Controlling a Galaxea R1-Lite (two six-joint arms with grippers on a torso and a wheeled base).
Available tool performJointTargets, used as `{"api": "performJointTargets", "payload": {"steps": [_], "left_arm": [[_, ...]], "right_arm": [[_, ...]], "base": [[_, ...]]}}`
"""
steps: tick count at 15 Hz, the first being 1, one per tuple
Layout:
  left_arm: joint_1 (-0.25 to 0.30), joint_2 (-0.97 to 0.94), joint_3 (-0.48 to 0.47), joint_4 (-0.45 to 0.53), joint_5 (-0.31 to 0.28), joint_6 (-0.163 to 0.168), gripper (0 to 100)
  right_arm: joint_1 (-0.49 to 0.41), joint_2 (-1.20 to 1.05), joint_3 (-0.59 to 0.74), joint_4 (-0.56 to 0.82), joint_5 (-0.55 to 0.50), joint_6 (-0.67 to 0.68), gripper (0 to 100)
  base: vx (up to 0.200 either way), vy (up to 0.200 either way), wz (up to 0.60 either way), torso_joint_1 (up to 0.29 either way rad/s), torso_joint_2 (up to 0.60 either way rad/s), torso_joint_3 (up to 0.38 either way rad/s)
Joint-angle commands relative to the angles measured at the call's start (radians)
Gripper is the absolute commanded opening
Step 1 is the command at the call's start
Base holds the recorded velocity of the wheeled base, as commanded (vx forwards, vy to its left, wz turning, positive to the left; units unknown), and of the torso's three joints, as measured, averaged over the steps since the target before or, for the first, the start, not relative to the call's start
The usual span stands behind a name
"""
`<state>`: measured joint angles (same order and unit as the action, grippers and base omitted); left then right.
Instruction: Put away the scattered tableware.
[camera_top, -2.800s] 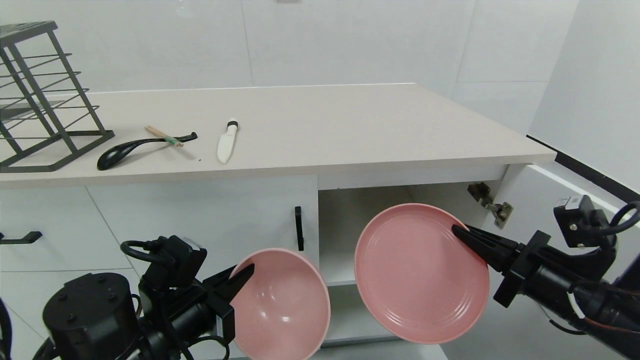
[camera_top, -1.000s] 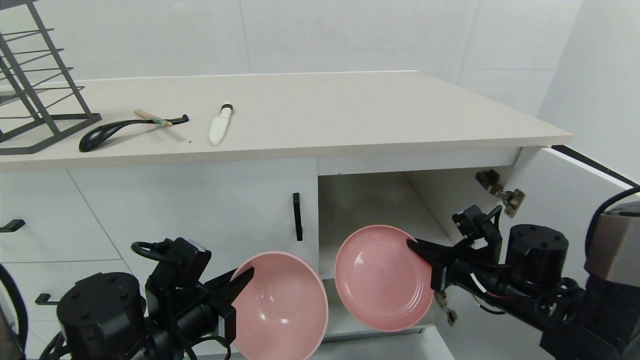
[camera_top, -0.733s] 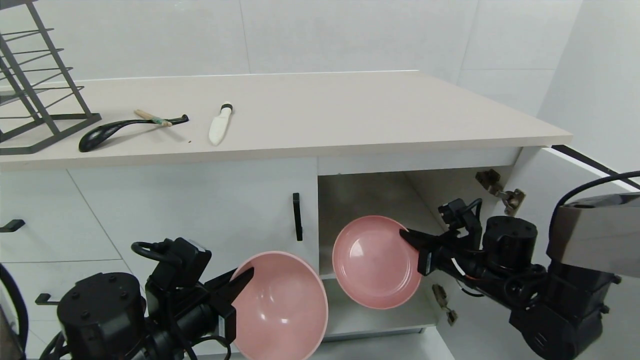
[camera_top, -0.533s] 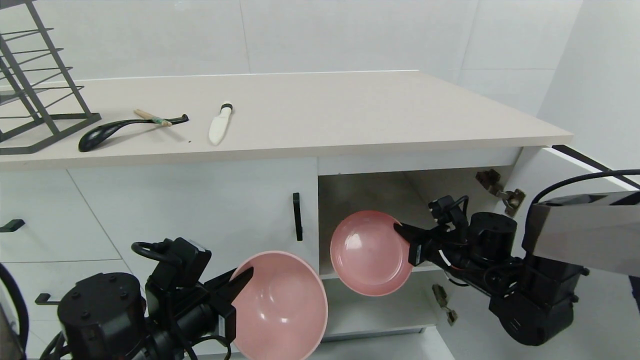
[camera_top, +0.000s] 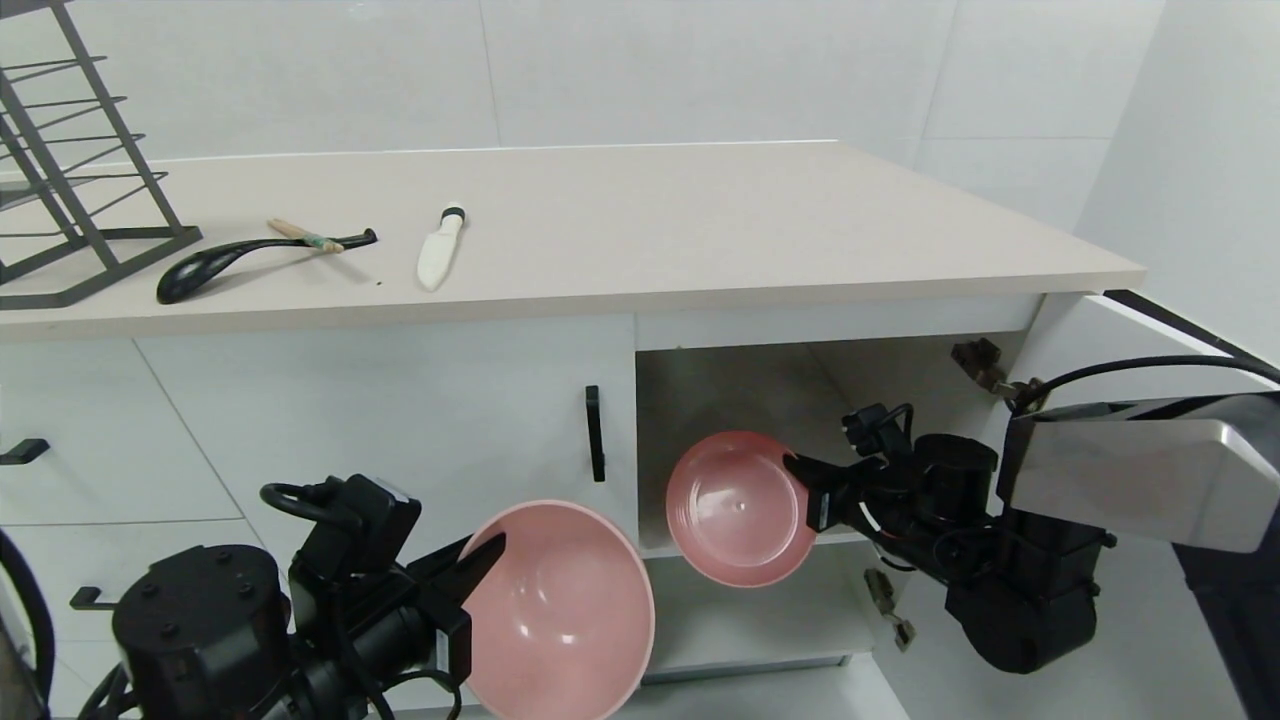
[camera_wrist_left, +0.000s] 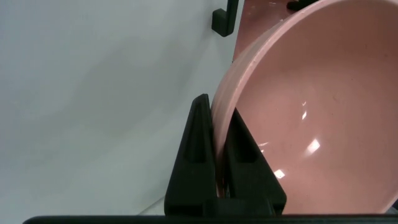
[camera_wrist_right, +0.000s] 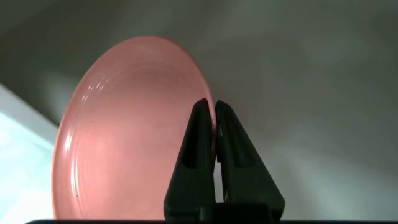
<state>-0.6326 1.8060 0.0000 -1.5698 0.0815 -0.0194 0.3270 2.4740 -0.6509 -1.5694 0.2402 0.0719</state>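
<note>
My right gripper (camera_top: 797, 474) is shut on the rim of a pink plate (camera_top: 737, 508), held on edge inside the mouth of the open cabinet (camera_top: 740, 400), just above its shelf. In the right wrist view the fingers (camera_wrist_right: 214, 140) pinch the plate (camera_wrist_right: 124, 130) rim against the grey cabinet interior. Low at the front, my left gripper (camera_top: 487, 556) is shut on the rim of a pink bowl (camera_top: 560, 615), in front of the closed door. The left wrist view shows the bowl (camera_wrist_left: 311, 124) rim clamped between the fingers (camera_wrist_left: 211, 143).
On the counter (camera_top: 640, 230) lie a black ladle (camera_top: 215, 262), chopsticks (camera_top: 305, 237) and a white knife (camera_top: 440, 250). A black wire rack (camera_top: 70, 150) stands at the far left. The cabinet door (camera_top: 1130, 340) hangs open at the right. A black handle (camera_top: 594, 432) is on the closed door.
The right arm has carried the plate forward and leftward into the cabinet opening, lower toward the shelf. The left arm and bowl have stayed put. The camera shifted since the earliest frame.
</note>
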Motion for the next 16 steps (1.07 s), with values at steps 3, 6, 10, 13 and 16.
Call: {"api": "performJointTargets", "payload": {"steps": [3, 6, 10, 13, 16], "left_arm": [[0.027, -0.008, 0.0, -0.001, 0.03, -0.001, 0], [0.05, -0.048, 0.0, -0.001, 0.034, -0.002, 0], [0.039, -0.05, 0.0, -0.001, 0.034, -0.002, 0], [0.039, -0.05, 0.0, -0.001, 0.034, -0.002, 0], [0.039, -0.045, 0.0, -0.001, 0.034, -0.002, 0]], "right_arm": [[-0.017, 0.069, -0.098, -0.001, 0.001, 0.0, 0], [-0.013, 0.091, -0.148, -0.001, 0.001, 0.009, 0], [-0.013, 0.144, -0.202, -0.001, -0.001, 0.02, 0], [0.003, 0.172, -0.277, -0.001, -0.075, 0.161, 0], [0.003, 0.204, -0.291, -0.001, -0.11, 0.221, 0]], "base": [[0.0, 0.0, 0.0, 0.0, 0.0, 0.0], [0.0, 0.0, 0.0, 0.0, 0.0, 0.0], [0.0, 0.0, 0.0, 0.0, 0.0, 0.0], [0.0, 0.0, 0.0, 0.0, 0.0, 0.0], [0.0, 0.0, 0.0, 0.0, 0.0, 0.0]]}}
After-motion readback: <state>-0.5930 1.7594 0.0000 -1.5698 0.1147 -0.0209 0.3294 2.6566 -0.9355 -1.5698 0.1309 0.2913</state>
